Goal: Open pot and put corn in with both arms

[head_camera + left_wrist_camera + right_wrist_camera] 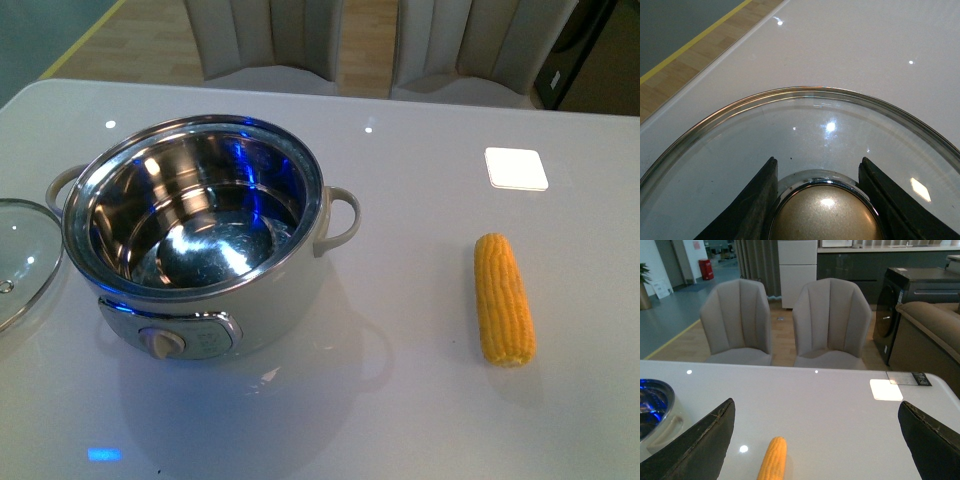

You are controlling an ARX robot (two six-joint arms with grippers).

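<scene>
The white worktop (420,400) was the biggest thing there, and all the rest sat on it. The cream pot (270,300) stood toward the left with no lid on, and its shiny steel bowl was bare inside. The glass lid (25,250) lay flat just to the left of the pot, near it but not on it. The corn (503,298) lay well to the right of the pot, pointing away from the robot. The left end effector (817,165) had one finger on each side of the lid's gold knob (825,215), very close, but I could not tell if it was squeezing. The right end effector (816,404) was spread wide in the air, with the corn low between its fingers. The opening looked done, so I think the corn came next. It would be best to come straight down over the middle of the cob, pinch across its thin way so it cannot roll, lift it, and drop it in over the pot's rim.
</scene>
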